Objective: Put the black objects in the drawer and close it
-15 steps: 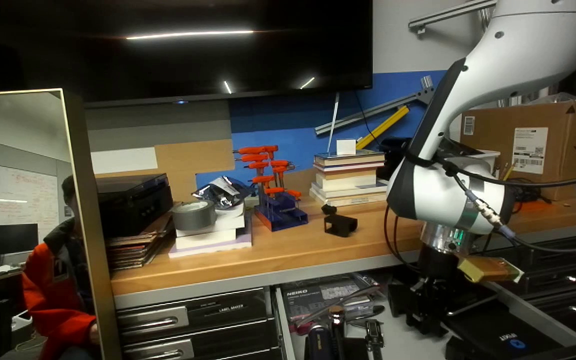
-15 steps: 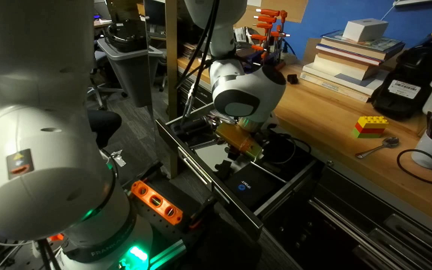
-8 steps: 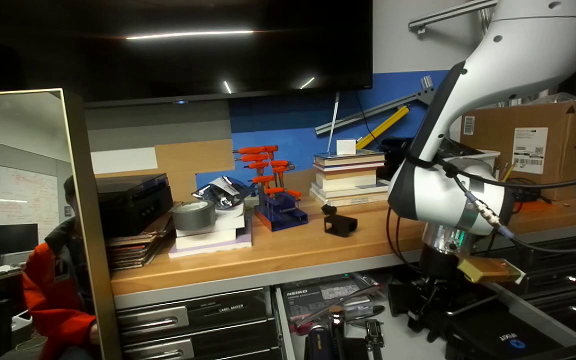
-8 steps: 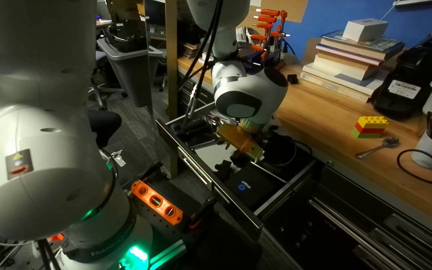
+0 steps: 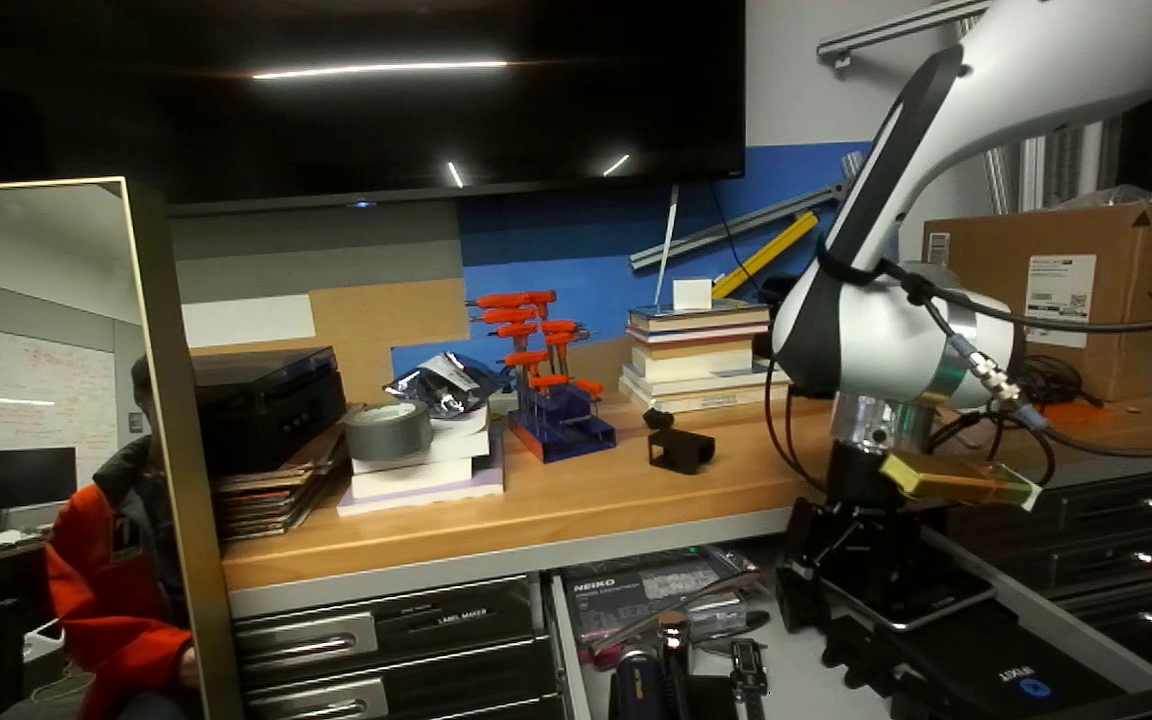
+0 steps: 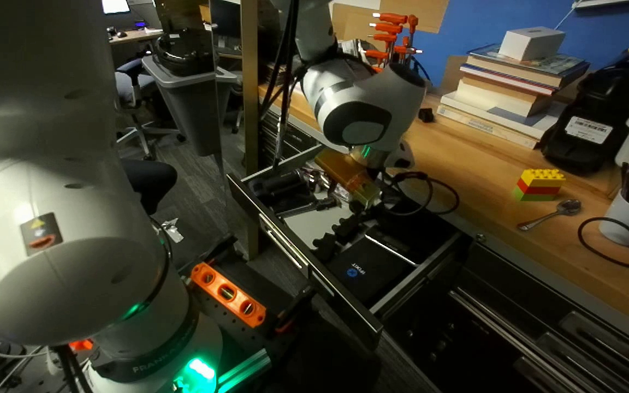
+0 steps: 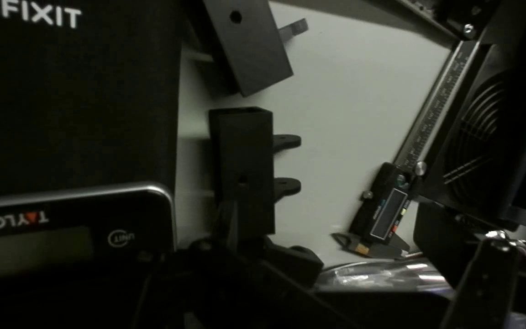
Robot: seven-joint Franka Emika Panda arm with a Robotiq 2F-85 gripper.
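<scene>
Black blocks [image 7: 244,157], orange level [image 6: 237,301], toy bricks [image 6: 539,186] in 3 bands: yellow, red, green

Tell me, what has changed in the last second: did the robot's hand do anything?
The gripper has risen, mostly straight up. It now stands open near a black block, which lies in the drawer. Unchanged: the drawer is still pulled out, and the neighbouring black block, the black pieces and the book stack have stayed put.
</scene>
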